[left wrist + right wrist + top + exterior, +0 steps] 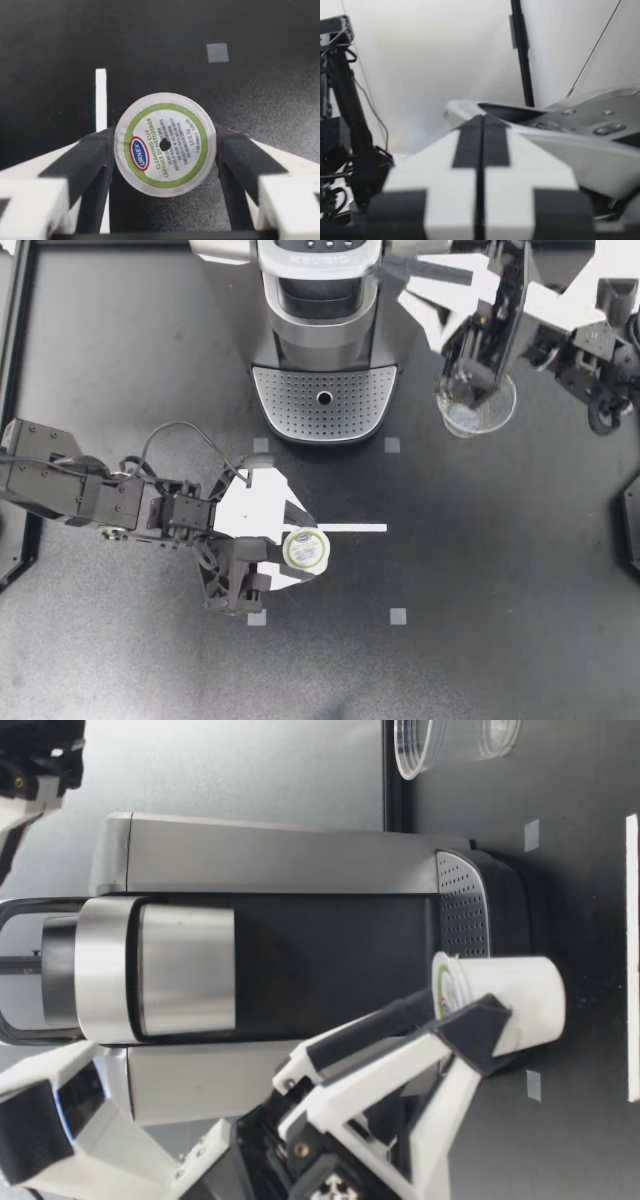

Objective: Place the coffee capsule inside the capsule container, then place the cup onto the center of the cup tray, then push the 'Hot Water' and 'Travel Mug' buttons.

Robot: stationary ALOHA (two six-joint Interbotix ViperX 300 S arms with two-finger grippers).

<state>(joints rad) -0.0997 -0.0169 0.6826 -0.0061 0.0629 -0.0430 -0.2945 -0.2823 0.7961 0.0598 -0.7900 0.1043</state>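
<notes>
Your left hand [300, 552] is clenched on the coffee capsule [306, 546], with a finger on each side just under its rim. The lid faces up and the capsule hangs clear of the table [480, 570]. It sits on the near side of the cup tray [323, 400], with a white strip [352, 528] just to its right. Far right, your right hand [468, 390] is closed on nothing, raised over the clear cup [492, 416] that stands beside the coffee machine [320, 300].
</notes>
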